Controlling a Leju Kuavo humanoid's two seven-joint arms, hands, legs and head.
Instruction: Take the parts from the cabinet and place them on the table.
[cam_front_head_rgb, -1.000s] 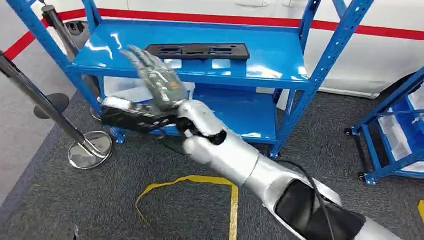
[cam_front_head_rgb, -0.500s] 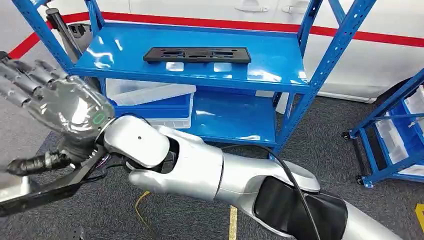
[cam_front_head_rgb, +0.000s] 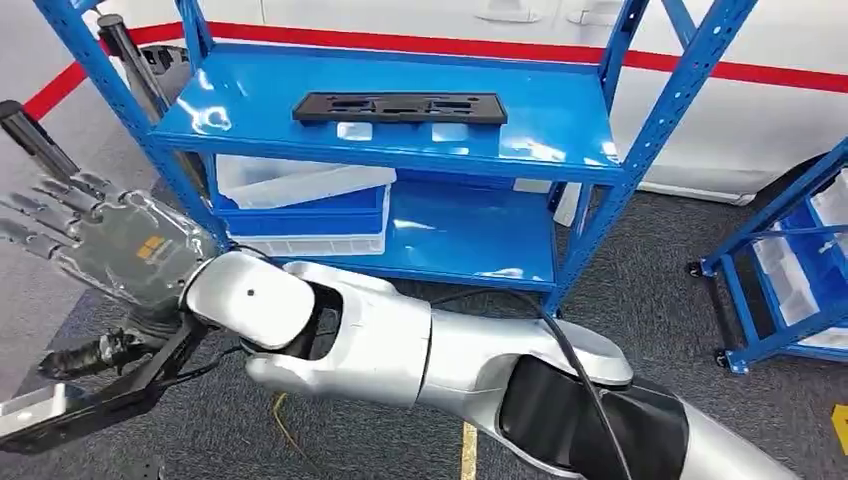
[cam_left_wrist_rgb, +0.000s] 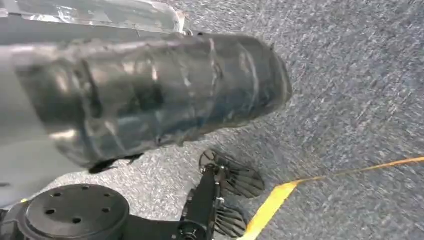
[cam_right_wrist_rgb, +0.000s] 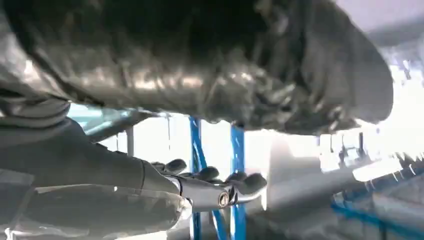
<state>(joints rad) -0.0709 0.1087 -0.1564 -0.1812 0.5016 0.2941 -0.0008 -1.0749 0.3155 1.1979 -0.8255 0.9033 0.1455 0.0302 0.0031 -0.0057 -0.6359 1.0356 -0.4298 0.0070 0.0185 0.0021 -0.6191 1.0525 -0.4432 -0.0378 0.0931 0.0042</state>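
We read no brand name or legible writing in any view; a small orange square mark sits on the back of the right hand (cam_front_head_rgb: 120, 250). In the head view that hand lies at the left of the frame, palm turned away from us, fingers (cam_front_head_rgb: 45, 215) spread apart and holding nothing; its silver arm (cam_front_head_rgb: 400, 350) crosses the lower frame from the lower right. At the lower left corner we see the right hand's dark thumb and its wrist camera bracket; the left hand (cam_front_head_rgb: 95, 352) is out of this view, and we cannot tell whether it is open or closed.

The flat black rectangular plastic part with cut-outs (cam_front_head_rgb: 400, 106) lies on the top shelf of the blue steel cabinet (cam_front_head_rgb: 540, 150), upper centre of the frame, well apart from both hands. On the lower shelf, left of centre, stand stacked blue and clear plastic bins (cam_front_head_rgb: 300, 205).

A dark slanted barrier post (cam_front_head_rgb: 35, 140) rises behind the right hand at the left edge; a second blue wheeled rack (cam_front_head_rgb: 790, 270) stands at the right edge; yellow floor tape (cam_front_head_rgb: 466, 450) shows at the bottom centre on grey carpet (cam_front_head_rgb: 650, 290); a red stripe (cam_front_head_rgb: 420, 42) runs along the white wall at the top. Open carpet lies between the cabinet and the wheeled rack.
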